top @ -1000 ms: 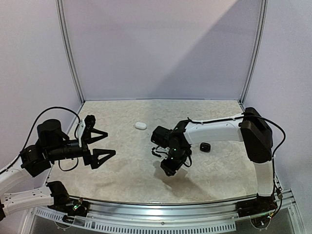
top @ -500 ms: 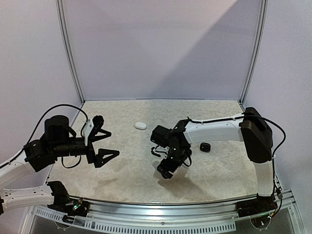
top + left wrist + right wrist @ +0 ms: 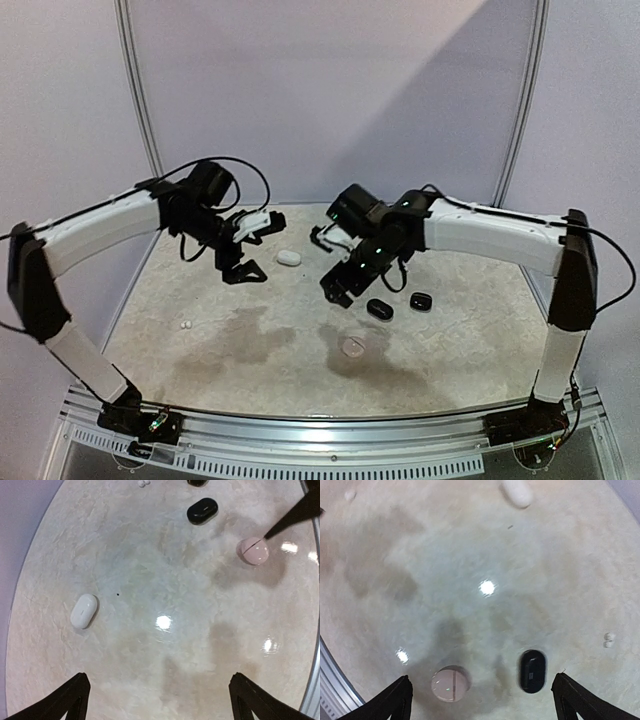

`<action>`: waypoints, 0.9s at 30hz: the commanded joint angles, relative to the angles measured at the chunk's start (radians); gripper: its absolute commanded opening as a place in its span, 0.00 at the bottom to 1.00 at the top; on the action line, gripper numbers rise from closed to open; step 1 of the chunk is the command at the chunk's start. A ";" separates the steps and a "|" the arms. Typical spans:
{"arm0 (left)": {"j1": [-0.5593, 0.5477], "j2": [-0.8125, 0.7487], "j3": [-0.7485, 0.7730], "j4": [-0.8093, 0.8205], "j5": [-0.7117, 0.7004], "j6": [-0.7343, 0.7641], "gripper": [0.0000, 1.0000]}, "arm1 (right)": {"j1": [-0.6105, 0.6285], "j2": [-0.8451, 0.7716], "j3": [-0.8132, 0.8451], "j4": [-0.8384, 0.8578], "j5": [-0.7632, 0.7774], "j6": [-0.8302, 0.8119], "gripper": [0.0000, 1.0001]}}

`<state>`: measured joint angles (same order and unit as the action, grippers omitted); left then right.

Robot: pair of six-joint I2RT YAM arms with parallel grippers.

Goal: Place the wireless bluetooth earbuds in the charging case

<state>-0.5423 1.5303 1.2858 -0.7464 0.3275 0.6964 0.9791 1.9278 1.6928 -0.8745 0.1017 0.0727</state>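
Beige marbled tabletop (image 3: 250, 370) is now lying uncovered, because both white-and-black arms are lifting out of their low crouch of a second ago and reaching toward mid-frame. Left gripper (image 3: 159, 677) and right gripper (image 3: 481, 678) are both gaping fully wide and holding nothing, the right one having only just parted. This is exposing a white pebble-shaped case (image 3: 83, 611), a round pink case (image 3: 450, 684), a glossy black oval case (image 3: 532, 670) at lower right, and tiny white wireless earbuds (image 3: 608, 640) lying loose toward the left side, apart from every case. Insertion is, by my judgement, not yet beginning. No brand or writing is showing legibly.
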 commanded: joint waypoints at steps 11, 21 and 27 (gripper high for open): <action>0.090 0.907 1.001 -0.447 0.018 0.500 0.97 | -0.450 -0.110 -0.079 0.201 0.032 0.084 0.99; 0.103 1.111 1.198 -0.431 0.038 0.517 0.95 | -0.589 0.082 -0.041 0.212 -0.136 0.082 0.93; 0.122 1.141 1.211 -0.446 0.035 0.491 0.89 | -0.597 0.229 0.039 0.155 -0.197 0.024 0.91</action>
<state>-0.4484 2.6369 2.4668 -1.1519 0.3538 1.1980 0.3794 2.0762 1.6680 -0.6785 -0.0193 0.1368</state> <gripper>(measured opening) 0.892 0.919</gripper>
